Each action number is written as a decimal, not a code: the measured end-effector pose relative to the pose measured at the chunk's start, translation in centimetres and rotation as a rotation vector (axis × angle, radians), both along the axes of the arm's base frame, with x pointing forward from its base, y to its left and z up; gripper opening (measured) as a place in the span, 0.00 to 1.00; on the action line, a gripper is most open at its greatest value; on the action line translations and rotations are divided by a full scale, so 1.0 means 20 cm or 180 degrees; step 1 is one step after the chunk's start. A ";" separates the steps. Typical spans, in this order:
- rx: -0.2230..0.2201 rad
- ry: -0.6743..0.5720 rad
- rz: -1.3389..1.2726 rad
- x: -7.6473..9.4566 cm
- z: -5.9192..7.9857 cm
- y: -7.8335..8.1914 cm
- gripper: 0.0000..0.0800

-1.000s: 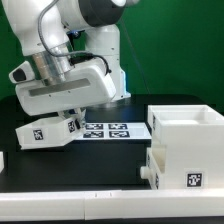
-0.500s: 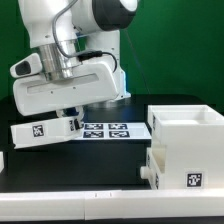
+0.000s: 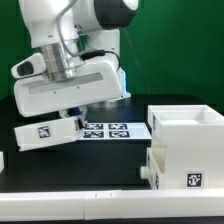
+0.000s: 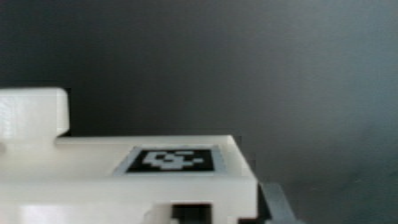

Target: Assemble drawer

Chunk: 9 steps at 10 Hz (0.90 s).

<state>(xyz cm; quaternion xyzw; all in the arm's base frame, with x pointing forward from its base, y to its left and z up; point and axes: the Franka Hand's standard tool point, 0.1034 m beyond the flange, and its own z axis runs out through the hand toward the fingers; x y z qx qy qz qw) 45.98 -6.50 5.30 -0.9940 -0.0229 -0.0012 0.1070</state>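
Observation:
My gripper (image 3: pixel 70 119) is shut on a small white drawer tray (image 3: pixel 45 134) with a black-and-white marker. It holds the tray tilted just above the black table at the exterior view's left. In the wrist view the tray (image 4: pixel 107 180) fills the near field with its marker facing up, and one dark finger (image 4: pixel 281 205) shows at its side. The tall white drawer casing (image 3: pixel 188 140) stands at the exterior view's right with a marker on its front. A lower white part (image 3: pixel 152 166) juts out beside it.
The marker board (image 3: pixel 108 130) lies flat on the table just behind the held tray. A white part (image 3: pixel 3 160) shows at the exterior view's left edge. The table's pale front edge (image 3: pixel 110 205) runs along the foreground. A green wall stands behind.
The gripper has turned but stayed at about the same place in the exterior view. The held tray has stayed at about the same place too, and is still tilted.

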 end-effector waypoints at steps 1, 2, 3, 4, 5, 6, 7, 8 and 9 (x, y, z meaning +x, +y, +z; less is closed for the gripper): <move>0.0020 0.0049 0.0299 0.04 0.00 0.07 0.06; 0.0037 0.0062 0.0268 0.01 0.00 0.10 0.06; 0.0037 0.0069 0.0270 0.01 -0.01 0.09 0.06; 0.0038 0.0070 0.0273 0.01 -0.01 0.09 0.06; 0.0038 0.0071 0.0273 0.01 -0.01 0.09 0.06; 0.0023 0.0074 0.0491 0.01 0.00 0.09 0.06; -0.0079 0.0026 0.0940 0.09 0.05 0.10 0.06; -0.0214 -0.0055 0.1265 0.15 0.09 0.16 0.06; -0.0266 -0.0146 0.1408 0.15 0.09 0.24 0.06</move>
